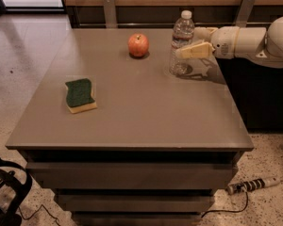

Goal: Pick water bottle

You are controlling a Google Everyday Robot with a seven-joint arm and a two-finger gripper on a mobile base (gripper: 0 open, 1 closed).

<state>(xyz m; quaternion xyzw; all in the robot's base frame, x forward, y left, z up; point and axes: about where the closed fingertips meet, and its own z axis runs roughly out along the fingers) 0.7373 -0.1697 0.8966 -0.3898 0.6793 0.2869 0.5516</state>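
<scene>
Bottle: water bottle [181,37] upright, far right on the table [132,112], right of the apple [138,45].
Gripper: gripper [188,43] at its right flank, fingers spread, nothing clamped.
Left: squeeze, lift; bottle not yet off the table.

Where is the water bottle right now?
In the camera view, the water bottle stands upright near the table's far right edge, right of the apple, with the gripper at its right side.
</scene>
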